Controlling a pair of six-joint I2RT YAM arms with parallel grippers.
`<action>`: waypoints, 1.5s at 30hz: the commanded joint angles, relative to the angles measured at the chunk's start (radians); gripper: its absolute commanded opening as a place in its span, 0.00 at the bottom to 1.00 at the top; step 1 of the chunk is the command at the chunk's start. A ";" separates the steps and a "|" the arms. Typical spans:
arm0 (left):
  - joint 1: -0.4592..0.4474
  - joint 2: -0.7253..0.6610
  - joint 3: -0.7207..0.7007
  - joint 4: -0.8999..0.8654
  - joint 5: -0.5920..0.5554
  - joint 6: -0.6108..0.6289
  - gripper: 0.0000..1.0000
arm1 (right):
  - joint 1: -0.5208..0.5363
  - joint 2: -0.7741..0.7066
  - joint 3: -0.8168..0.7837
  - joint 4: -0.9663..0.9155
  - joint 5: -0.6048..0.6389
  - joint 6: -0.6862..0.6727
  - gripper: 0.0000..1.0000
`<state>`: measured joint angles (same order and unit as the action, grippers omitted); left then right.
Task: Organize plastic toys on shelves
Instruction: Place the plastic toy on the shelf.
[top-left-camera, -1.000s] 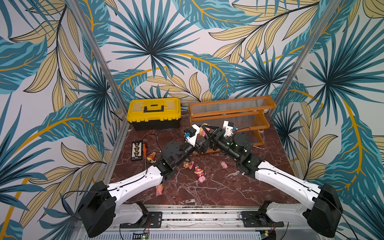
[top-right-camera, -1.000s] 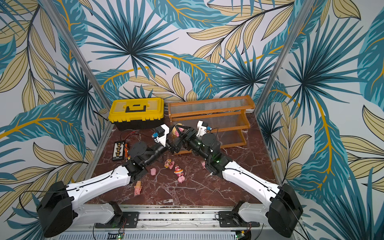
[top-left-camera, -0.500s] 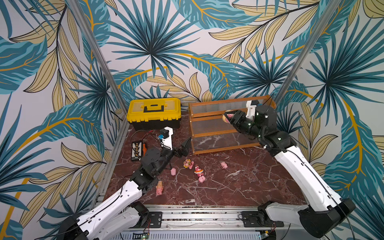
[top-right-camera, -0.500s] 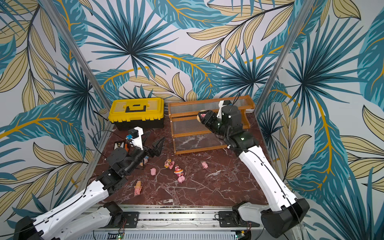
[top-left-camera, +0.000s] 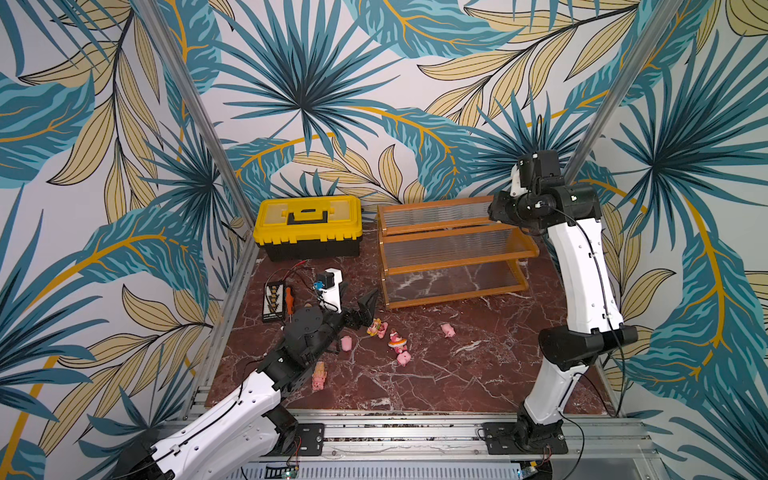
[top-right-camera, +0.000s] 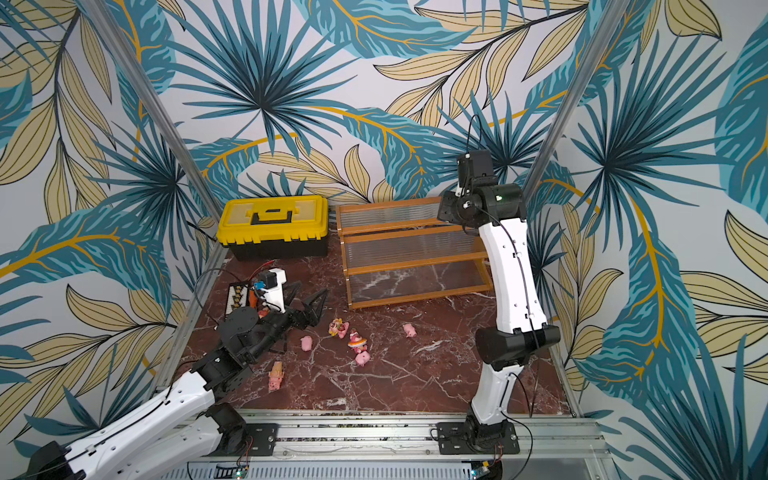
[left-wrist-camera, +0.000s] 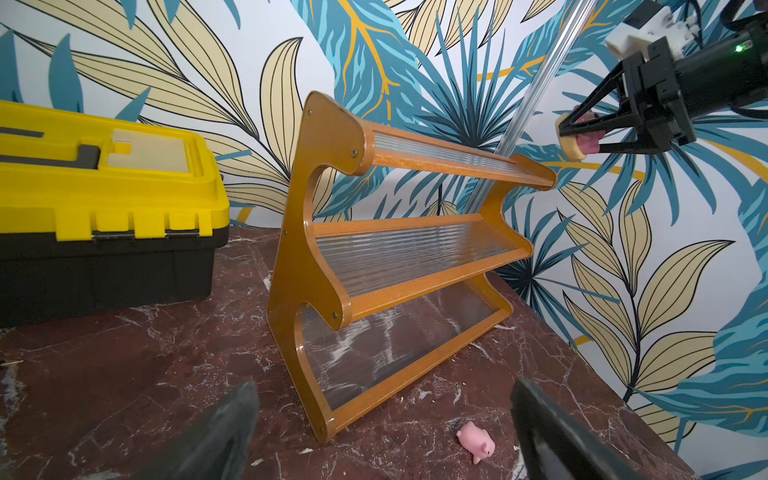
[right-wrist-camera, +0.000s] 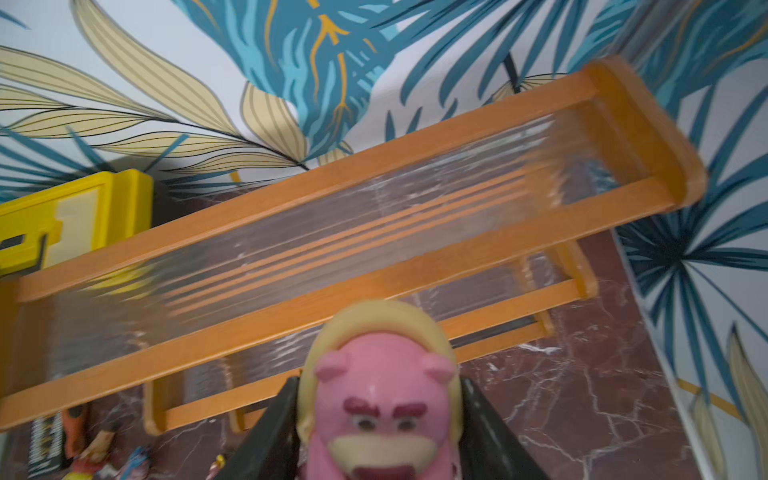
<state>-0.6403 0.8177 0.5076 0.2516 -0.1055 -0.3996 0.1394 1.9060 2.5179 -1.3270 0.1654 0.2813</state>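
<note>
Your right end effector (left-wrist-camera: 579, 139) is clamped on a pink bear toy (right-wrist-camera: 382, 395) with a cream hood. It hangs above the right end of the shelves (top-left-camera: 453, 249), over the top tier and apart from its orange rails. That tier's ribbed panel runs open between front and back rail. Your left end effector (top-right-camera: 305, 300) has its fingers spread wide around nothing, high over the table (top-left-camera: 457, 374) before the shelves' left end. The loose toys (top-left-camera: 397, 338) lie scattered in front of the shelves. A piglet (top-left-camera: 447, 330) lies nearest, with bare marble between it and the bottom rail.
</note>
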 joint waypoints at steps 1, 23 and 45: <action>0.004 -0.026 -0.039 0.018 -0.017 -0.021 0.97 | -0.034 0.042 0.063 -0.099 0.109 -0.054 0.47; 0.006 -0.022 -0.057 0.018 -0.046 -0.031 0.98 | -0.096 0.307 0.301 0.012 0.092 -0.140 0.52; 0.006 -0.011 -0.038 0.000 -0.051 -0.024 0.99 | -0.110 0.378 0.332 0.039 0.036 -0.157 0.60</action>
<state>-0.6395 0.8005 0.4751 0.2459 -0.1501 -0.4274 0.0334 2.2654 2.8334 -1.2984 0.2153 0.1482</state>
